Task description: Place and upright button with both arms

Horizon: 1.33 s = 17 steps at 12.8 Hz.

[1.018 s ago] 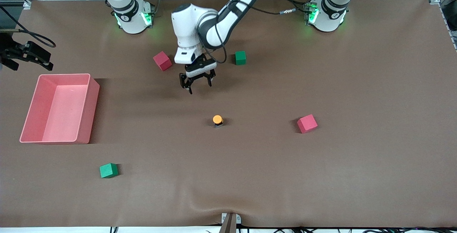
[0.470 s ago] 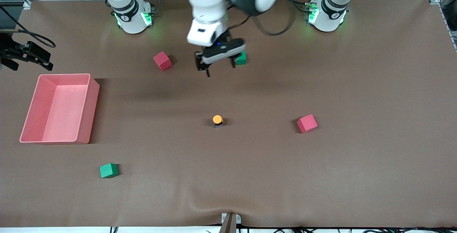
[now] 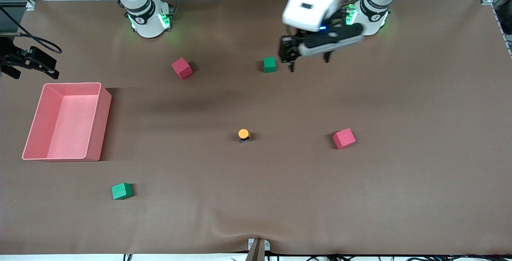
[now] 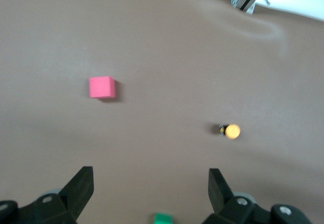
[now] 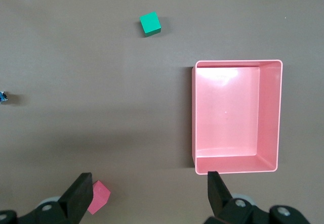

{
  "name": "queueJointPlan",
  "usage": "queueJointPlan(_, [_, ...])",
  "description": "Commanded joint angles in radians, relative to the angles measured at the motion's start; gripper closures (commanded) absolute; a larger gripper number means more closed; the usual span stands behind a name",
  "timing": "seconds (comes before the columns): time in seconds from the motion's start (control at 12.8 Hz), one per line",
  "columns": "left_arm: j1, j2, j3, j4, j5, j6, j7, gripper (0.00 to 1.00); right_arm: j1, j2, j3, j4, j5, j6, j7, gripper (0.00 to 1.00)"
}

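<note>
Front view, with both wrist views. The button [image 3: 244, 134] stands in the middle of the frame on bare brown table [image 3: 400, 193], orange cap turned up toward the camera and dark body just showing beneath it. You may judge it upright or nearly so, though how squarely it sits cannot be told from above. Nothing touches it; the nearest neighbour, a green cube, lies well apart toward the top of the frame. The left gripper [image 3: 309, 63] hangs in the upper part of the frame, over the table just in front of the left arm's base and beside that green cube [image 3: 269, 64]. Its jaws are spread wide and hold nothing, and its wrist view looks down between the fingers [image 4: 81, 186] at the button [image 4: 232, 131] far off. Read this height and distance as a clear-out pose rather than an approach. The right gripper [image 5: 147, 188] waits high over the pink bin [image 5: 235, 64] at the right arm's end, jaws likewise wide apart and empty. Its place keeps the centre free for the other arm. Two pink cubes [image 3: 182, 68] and a second green cube [image 3: 121, 191] are distractors, well clear of the button. Should you judge the button tilted, either arm must first descend from well away.
</note>
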Motion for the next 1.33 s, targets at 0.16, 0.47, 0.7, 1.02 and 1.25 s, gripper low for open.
queueJointPlan(0.16, [0.161,-0.119,-0.013,-0.036,-0.041,-0.144,0.154,0.00,-0.022,0.006,0.012,0.017,0.021,-0.011,0.001,0.00])
queueJointPlan(0.47, [0.314,-0.177,-0.013,-0.080,-0.038,-0.206,0.337,0.00,-0.021,0.006,0.012,0.017,0.021,-0.011,0.001,0.00])
queueJointPlan(0.7, [0.435,-0.218,-0.014,-0.120,-0.040,-0.204,0.516,0.00,-0.021,0.006,0.012,0.017,0.021,-0.011,0.001,0.00])
queueJointPlan(1.02, [0.524,-0.221,-0.016,-0.134,-0.037,-0.203,0.640,0.00,-0.021,0.006,0.012,0.017,0.021,-0.009,0.001,0.00])
queueJointPlan(1.25, [0.546,-0.223,-0.014,-0.134,-0.038,-0.207,0.694,0.00,-0.021,0.006,0.012,0.017,0.021,-0.009,0.001,0.00])
